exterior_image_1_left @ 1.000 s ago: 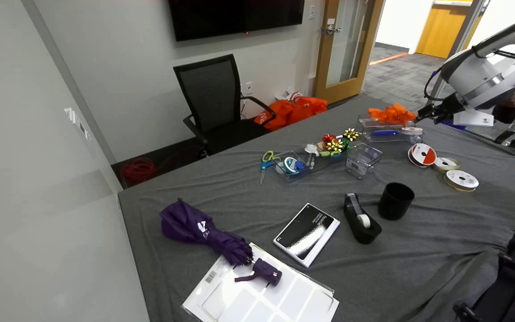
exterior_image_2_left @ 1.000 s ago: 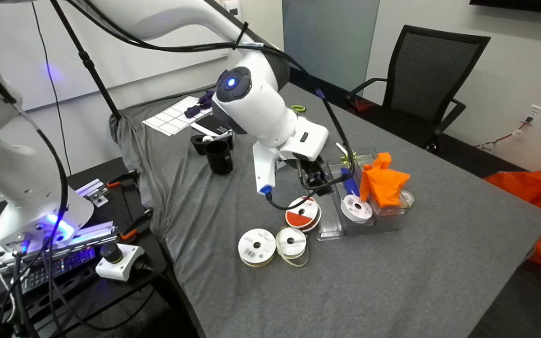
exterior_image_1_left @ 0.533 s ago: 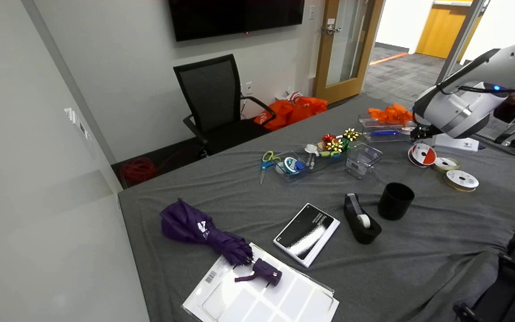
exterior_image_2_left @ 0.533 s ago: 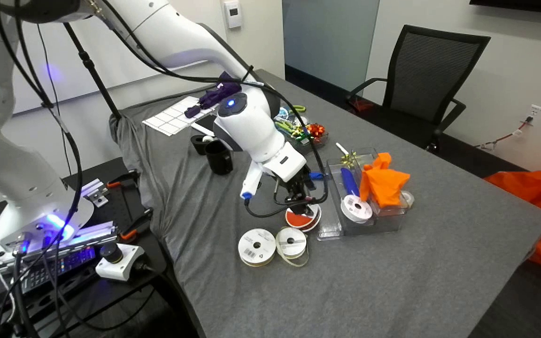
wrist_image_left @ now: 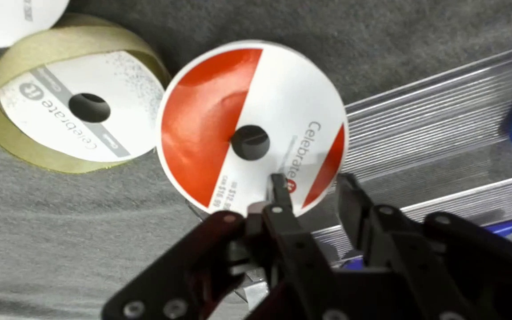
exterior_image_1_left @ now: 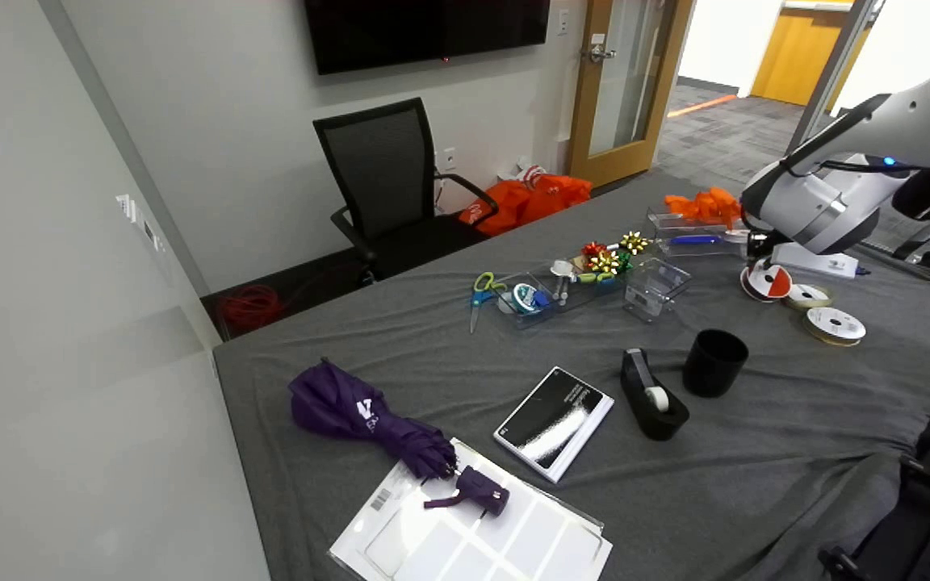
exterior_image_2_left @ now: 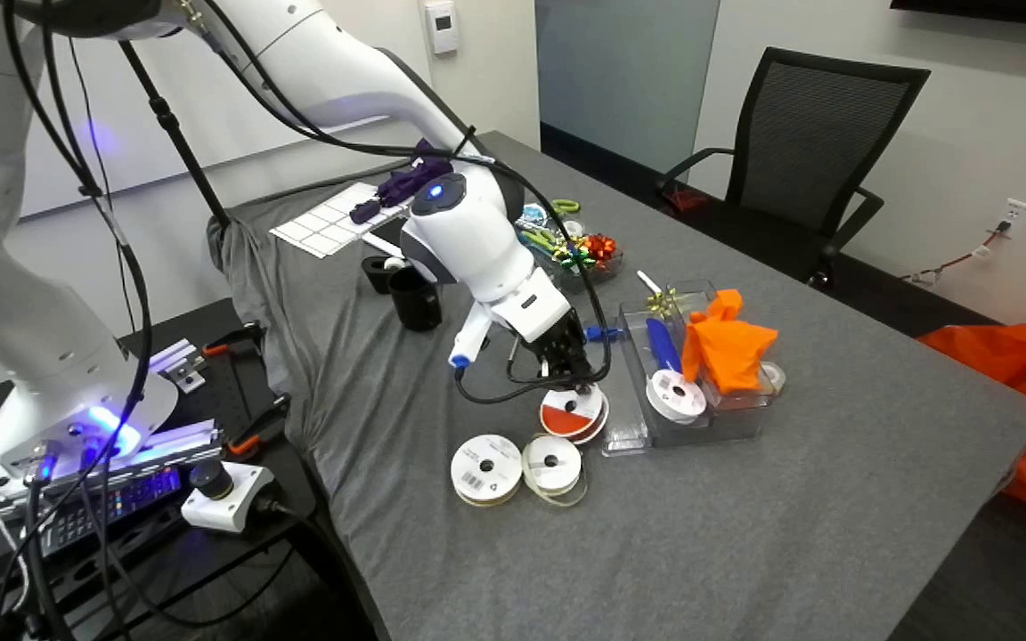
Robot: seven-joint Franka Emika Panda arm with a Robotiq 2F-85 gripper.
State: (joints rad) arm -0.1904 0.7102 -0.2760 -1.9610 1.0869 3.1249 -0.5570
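We found red-and-white Celebrate It ribbon spool [wrist_image_left: 278, 133] about flat at centre of wrist frame, pale-gold ribbon spool [wrist_image_left: 56, 100] just beside it toward upper left. Judged it light; card flanges stiff but dentable, printed face likely slippery. Best hold, we thought: outer rim, or centre hole plus rim. Gripper [wrist_image_left: 311, 180] stood with fingers apart, one over spool's face, other just outside rim; contact unclear. In exterior view, arm [exterior_image_2_left: 468, 240] slanted down from upper left, wrist bent toward spool.
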